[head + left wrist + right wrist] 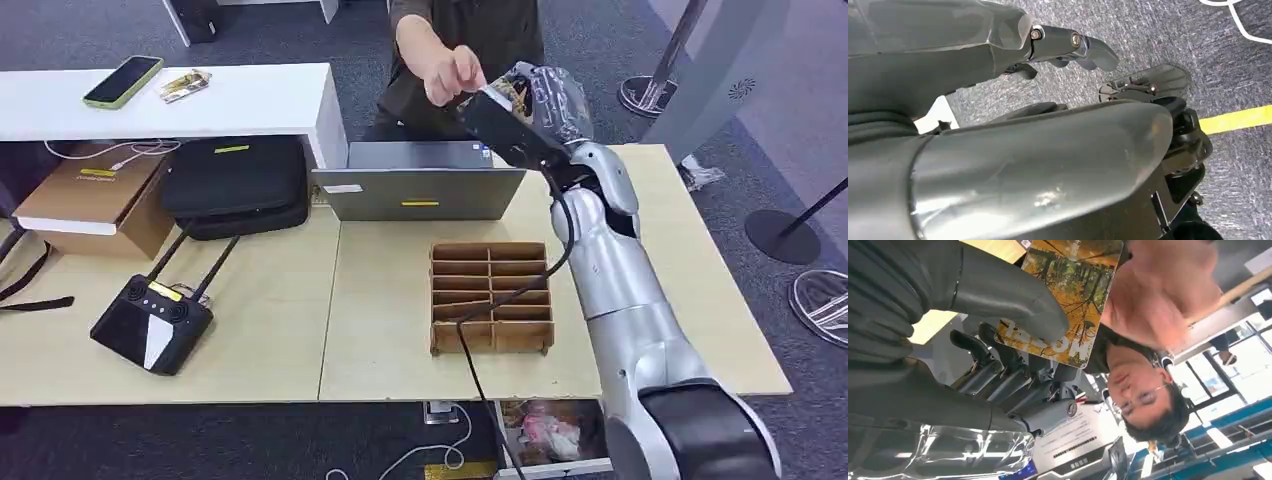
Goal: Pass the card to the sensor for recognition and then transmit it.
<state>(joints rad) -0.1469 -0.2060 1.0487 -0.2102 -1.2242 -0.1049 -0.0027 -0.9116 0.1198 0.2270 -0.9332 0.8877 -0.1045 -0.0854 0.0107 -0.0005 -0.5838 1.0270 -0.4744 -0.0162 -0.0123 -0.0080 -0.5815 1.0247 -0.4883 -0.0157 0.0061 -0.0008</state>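
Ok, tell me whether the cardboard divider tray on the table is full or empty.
Empty. In the head view the cardboard divider tray shows bare brown compartments; a black cable crosses part of it, so that bit is hidden.

My right hand [998, 340] pinches the card [1068, 295], thumb [1013, 300] pressed on its autumn-forest face, darker fingers [1008, 377] curled behind it. A person's hand [1168, 295] touches the card's far edge, blurred. Beyond them are bright windows.
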